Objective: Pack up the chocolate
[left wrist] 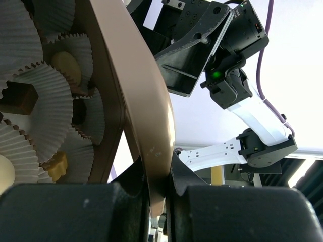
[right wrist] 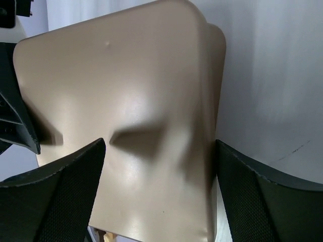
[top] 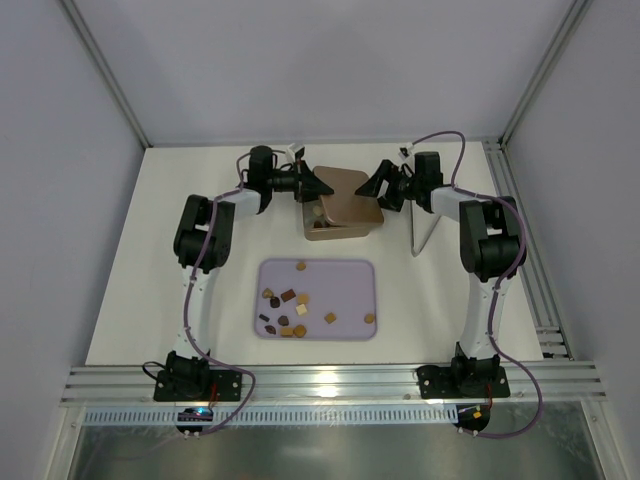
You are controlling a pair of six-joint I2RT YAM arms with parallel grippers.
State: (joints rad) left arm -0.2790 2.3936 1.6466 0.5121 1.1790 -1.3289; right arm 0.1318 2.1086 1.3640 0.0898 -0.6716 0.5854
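The left hand [left wrist: 160, 184] clamps the smooth, rounded gold-brown lid of the tin [left wrist: 133, 85], its crinkled paper cups [left wrist: 48, 123] holding chocolate pieces [left wrist: 20, 98], while the right hand [right wrist: 159, 166] gapes wide.

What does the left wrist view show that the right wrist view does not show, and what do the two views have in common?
Only the left wrist view shows the white paper cups inside the tin, several of them holding chocolate pieces. It also shows the left gripper pinching the edge of the tin's lid, and the right arm beyond it. Only the right wrist view shows a broad, smooth outer face of the tin's lid, with the right gripper open, one finger on each side. Both views show the gold-brown tin from close up.
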